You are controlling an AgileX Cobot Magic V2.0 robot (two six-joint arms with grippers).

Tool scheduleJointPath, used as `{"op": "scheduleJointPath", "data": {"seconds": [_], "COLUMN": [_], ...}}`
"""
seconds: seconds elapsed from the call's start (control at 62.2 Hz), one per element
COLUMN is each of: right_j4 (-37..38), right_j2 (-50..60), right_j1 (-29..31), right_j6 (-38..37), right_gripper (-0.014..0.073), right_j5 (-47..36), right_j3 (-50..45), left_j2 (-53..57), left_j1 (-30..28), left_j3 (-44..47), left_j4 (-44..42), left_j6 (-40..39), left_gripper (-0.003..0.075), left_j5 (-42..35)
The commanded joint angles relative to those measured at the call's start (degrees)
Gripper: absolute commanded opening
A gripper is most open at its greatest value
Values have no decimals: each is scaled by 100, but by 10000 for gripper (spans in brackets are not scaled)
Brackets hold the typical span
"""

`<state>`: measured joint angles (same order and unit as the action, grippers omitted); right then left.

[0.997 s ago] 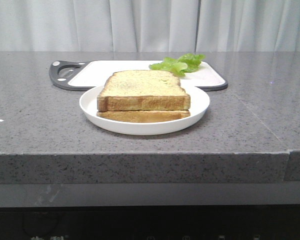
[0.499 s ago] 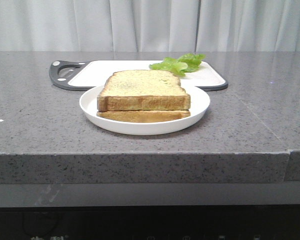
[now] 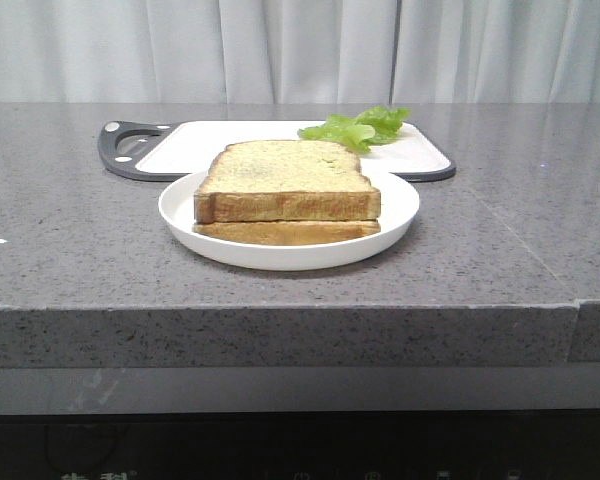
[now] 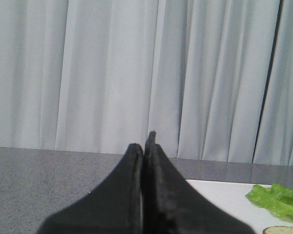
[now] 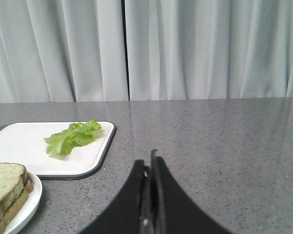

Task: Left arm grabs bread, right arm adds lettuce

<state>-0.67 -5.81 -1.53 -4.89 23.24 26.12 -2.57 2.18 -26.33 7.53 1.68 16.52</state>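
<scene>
The thick bread slice [image 3: 285,183] lies on top of a thinner slice [image 3: 285,231] on a white plate [image 3: 398,213] in the middle of the counter. The green lettuce leaf [image 3: 357,127] lies on a white cutting board [image 3: 220,140] behind the plate. In the right wrist view the lettuce [image 5: 71,137] and the bread [image 5: 5,183] show off to one side. My left gripper [image 4: 145,146] is shut and empty, away from the bread. My right gripper [image 5: 149,163] is shut and empty above bare counter. Neither arm shows in the front view.
The grey stone counter [image 3: 500,230] has its front edge near the camera. The cutting board has a dark rim and a handle [image 3: 125,145] at its left end. White curtains hang behind the counter.
</scene>
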Motion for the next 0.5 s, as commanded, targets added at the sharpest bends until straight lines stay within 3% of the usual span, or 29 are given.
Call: {"op": "scheduleJointPath", "data": {"seconds": [0.0,0.193,0.483], "right_j4": [-8,-8,-8], "right_j2": [-489,-1401,-2299], "right_j1": [34,34,34], "right_j6": [11,11,11], "right_gripper": [-118,-118,-118], "right_j5": [-81,355,1095], "right_j3": [622,1279,1281], "left_j2": [-454,-1533,-2565], "left_j1": [2,2,2], "left_j3": [-571,-1379,-1408], "left_j4": [39,39,49], "left_j6": [-20,-12,-12], "left_gripper": [-20,-20,-20], "left_j5": [54,983,1400]}}
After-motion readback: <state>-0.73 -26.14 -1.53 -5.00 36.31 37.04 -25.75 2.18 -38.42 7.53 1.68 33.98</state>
